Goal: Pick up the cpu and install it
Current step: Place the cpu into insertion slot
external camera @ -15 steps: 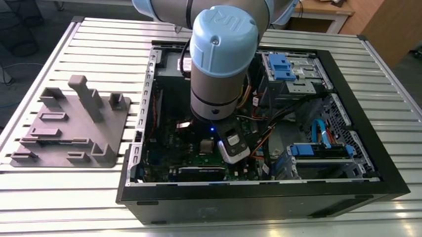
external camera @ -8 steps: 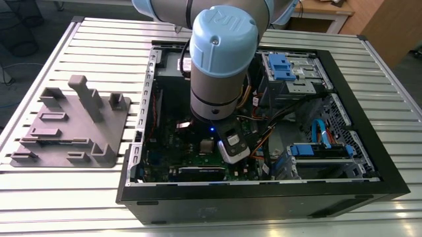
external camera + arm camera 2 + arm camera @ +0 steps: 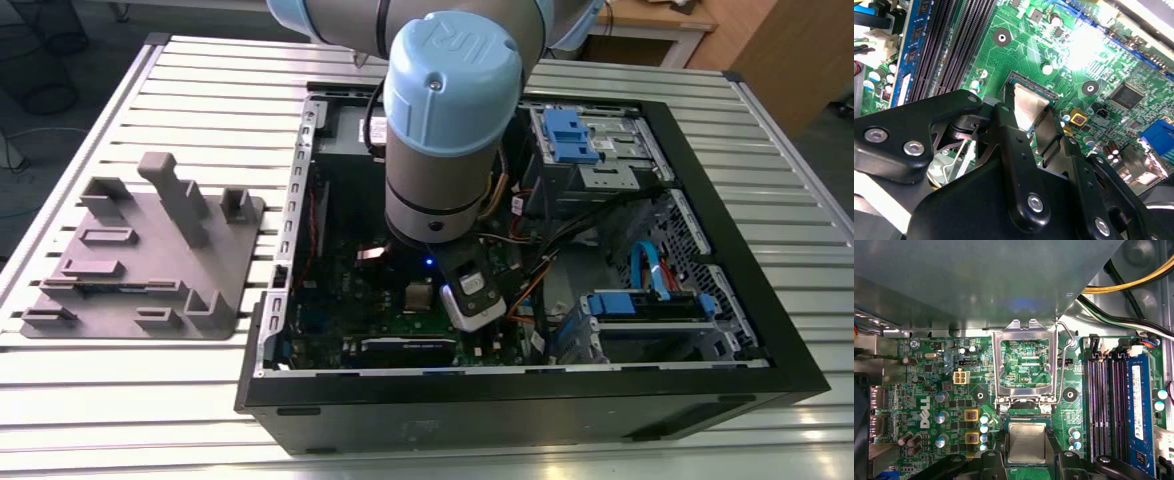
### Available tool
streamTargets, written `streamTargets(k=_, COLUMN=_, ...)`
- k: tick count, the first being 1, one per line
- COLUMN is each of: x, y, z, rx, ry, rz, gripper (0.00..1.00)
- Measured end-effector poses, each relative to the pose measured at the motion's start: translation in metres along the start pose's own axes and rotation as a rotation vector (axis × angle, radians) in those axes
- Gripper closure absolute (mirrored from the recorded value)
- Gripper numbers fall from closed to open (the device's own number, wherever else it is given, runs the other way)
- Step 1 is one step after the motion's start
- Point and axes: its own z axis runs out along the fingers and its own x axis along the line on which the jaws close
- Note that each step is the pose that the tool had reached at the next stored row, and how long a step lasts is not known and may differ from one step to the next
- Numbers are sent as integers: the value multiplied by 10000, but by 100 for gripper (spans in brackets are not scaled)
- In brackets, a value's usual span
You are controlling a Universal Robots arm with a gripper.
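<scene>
The cpu, a small square chip with a silvery metal top, sits between my gripper's two black fingers, directly over the socket on the green motherboard. In the second wrist view the cpu lies low at the socket's dark frame, with the gripper closed against its two opposite edges. Just beyond it, the socket's metal load plate stands flipped open. In the exterior view the arm reaches straight down into the computer case.
The black computer case lies open on a slatted metal table. Memory slots and a blue memory stick run beside the socket. Cables hang nearby. A grey fixture block stands on the exterior view's left.
</scene>
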Motion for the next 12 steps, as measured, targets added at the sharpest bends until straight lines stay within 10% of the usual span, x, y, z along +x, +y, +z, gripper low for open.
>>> streamTargets(k=12, x=1, y=4, z=-47, rx=-1, ry=0, rz=-4, gripper=59)
